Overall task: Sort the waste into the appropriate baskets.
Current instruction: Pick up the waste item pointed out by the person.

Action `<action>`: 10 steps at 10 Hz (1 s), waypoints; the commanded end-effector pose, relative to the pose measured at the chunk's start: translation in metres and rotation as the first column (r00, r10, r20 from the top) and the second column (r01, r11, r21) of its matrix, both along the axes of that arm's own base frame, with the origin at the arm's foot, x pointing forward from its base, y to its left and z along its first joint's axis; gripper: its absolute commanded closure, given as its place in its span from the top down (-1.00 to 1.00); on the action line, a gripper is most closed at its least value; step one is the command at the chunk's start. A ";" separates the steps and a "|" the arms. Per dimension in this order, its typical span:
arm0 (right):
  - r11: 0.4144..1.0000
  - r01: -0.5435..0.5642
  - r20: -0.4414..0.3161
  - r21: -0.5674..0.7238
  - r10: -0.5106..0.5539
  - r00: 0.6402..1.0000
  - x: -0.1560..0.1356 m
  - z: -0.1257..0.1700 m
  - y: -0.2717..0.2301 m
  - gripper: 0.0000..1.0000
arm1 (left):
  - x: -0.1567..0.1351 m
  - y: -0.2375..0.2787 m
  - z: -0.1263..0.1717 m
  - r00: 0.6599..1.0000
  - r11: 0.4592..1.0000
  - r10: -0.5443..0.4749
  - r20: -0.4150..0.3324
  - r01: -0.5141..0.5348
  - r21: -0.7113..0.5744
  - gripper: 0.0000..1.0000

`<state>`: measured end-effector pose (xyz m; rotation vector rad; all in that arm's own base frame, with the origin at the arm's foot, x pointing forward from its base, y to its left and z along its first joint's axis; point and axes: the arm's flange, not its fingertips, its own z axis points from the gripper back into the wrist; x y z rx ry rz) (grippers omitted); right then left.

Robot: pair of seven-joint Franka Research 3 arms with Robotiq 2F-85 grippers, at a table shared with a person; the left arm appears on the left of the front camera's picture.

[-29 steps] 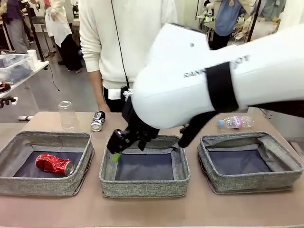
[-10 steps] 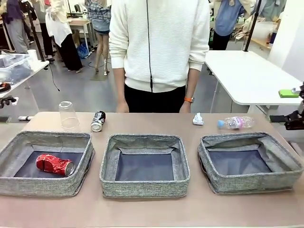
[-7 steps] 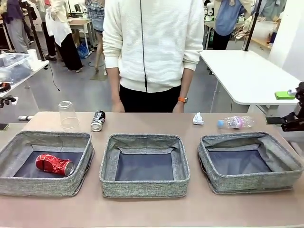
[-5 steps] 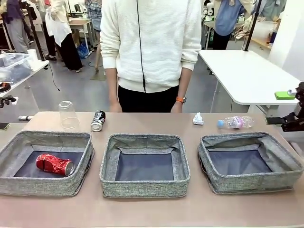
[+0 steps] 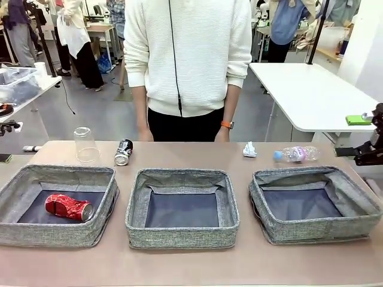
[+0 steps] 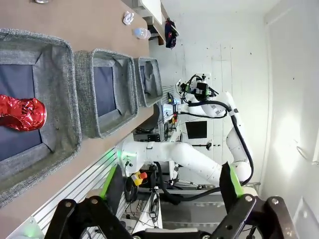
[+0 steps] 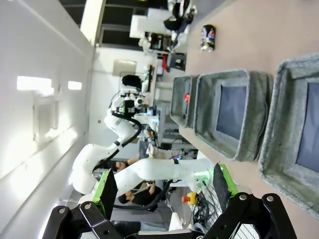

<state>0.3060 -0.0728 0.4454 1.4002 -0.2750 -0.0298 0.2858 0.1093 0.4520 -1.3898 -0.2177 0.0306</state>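
While both arms are hanging clear of the baskets, the left jaws are standing wide apart with nothing between their green pads (image 6: pixel 110 181), and the right jaws are gaping just the same, green pads (image 7: pixel 106 191) bare.

Three grey fabric baskets are sitting in a row along the near half of the tabletop (image 5: pixel 191 266). Taking the middle basket (image 5: pixel 179 237) as the centre of the dial, the left basket (image 5: pixel 36 234) is lying at nine o'clock and the right basket (image 5: pixel 311 231) at three. The crushed red can (image 5: pixel 68 207) is resting on its side on the dark lining of the left basket. The other two baskets are showing only their lining.

The rest of the waste is waiting along the far edge. The clear plastic cup (image 5: pixel 86 144) is standing mouth-down at ten o'clock, and just beside it the black-and-silver can (image 5: pixel 123 152) is lying on its side at eleven. Out at one o'clock the crumpled white paper wad (image 5: pixel 249 149) is sitting on the bare wood, and near it, at two, the clear bottle with pink label (image 5: pixel 297 154) is lying flat behind the right basket's far wall.

A person in a white jumper (image 5: pixel 188 60) is standing at twelve o'clock, arms hanging down.
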 end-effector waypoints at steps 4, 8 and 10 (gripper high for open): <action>1.000 -0.003 0.003 0.014 0.003 1.000 0.000 0.003 0.000 1.00 | 0.002 -0.001 0.002 1.000 1.000 0.009 0.008 -0.009 -0.013 1.00; 1.000 -0.003 0.003 0.014 0.003 1.000 0.000 0.003 0.000 1.00 | 0.002 -0.001 0.002 1.000 1.000 0.009 0.008 -0.009 -0.013 1.00; 1.000 -0.003 0.003 0.014 0.003 1.000 0.000 0.003 0.000 1.00 | 0.002 -0.001 0.002 1.000 1.000 0.009 0.008 -0.009 -0.013 1.00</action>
